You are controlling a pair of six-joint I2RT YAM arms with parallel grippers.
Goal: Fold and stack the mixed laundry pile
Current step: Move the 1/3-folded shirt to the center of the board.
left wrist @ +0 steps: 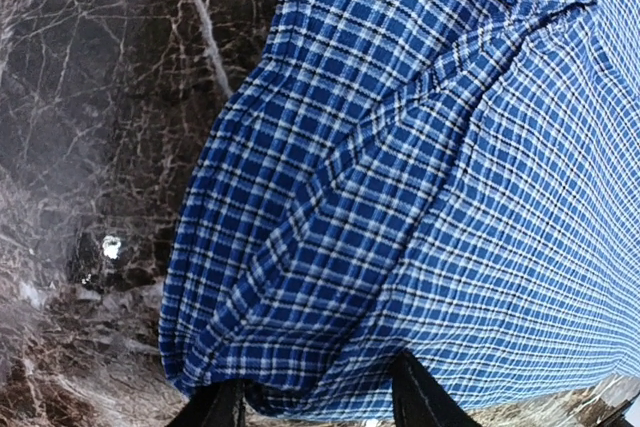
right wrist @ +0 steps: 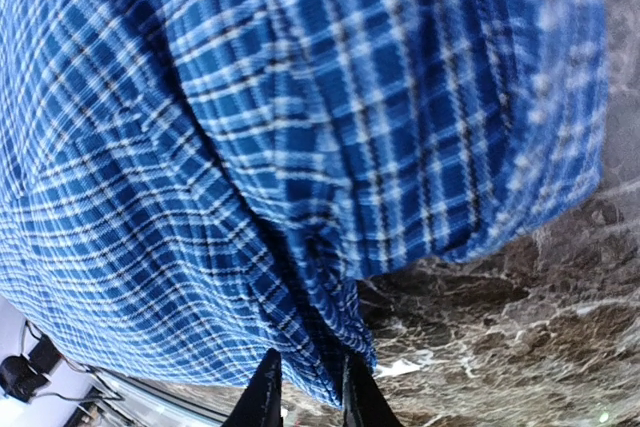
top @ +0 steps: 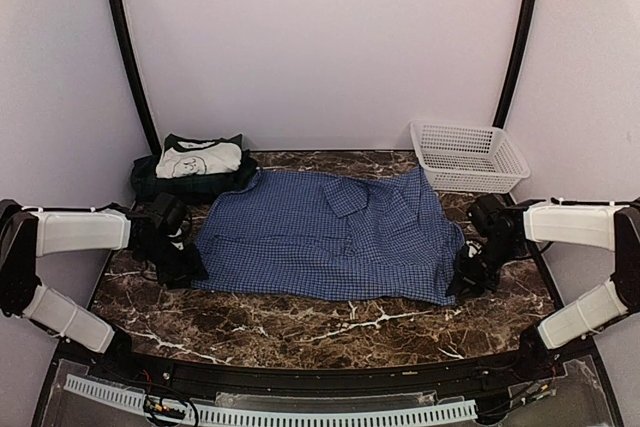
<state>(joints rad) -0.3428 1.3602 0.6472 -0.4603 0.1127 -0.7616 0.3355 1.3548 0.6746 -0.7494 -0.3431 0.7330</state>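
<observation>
A blue-and-white checked shirt (top: 330, 237) lies spread flat across the middle of the marble table. My left gripper (top: 185, 265) sits at its left edge. In the left wrist view the left gripper (left wrist: 320, 407) has its jaws wide apart, with the shirt's (left wrist: 400, 197) hem bulging between them. My right gripper (top: 468, 277) is at the shirt's near right corner. In the right wrist view the right gripper (right wrist: 308, 397) has its fingers close together, pinching a fold of the shirt (right wrist: 250, 147). A folded white garment with dark green trim (top: 200, 159) rests on a dark green one (top: 150, 183) at the back left.
A white lattice basket (top: 468, 155) stands at the back right, just beyond the shirt's far right corner. Bare dark marble (top: 300, 332) runs along the front of the table. Both arms reach in low from the sides.
</observation>
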